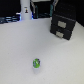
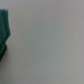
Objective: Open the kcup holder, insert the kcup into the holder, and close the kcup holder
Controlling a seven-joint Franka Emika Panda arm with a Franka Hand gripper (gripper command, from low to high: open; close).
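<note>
While perhaps tool (image 2: pixel 4 30)-edge; kcup (image 1: pixel 36 63) apart, unheld

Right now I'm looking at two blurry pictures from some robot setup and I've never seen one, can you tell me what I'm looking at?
One picture is from a camera off the arm, looking at a pale table. At the back stands a black box with two drawer fronts, the kcup holder, both drawers shut. Nearer the camera lies a tiny green pod, the kcup, alone and untouched. At the back, toward the exterior view's left, is a white bottle-like object. The other picture is from a camera on the robot's wrist: mostly bare table, with a teal part at the edge, too blurred to name. The fingers are visible at the top of the exterior view, wide open, and nothing appears to be held.
</note>
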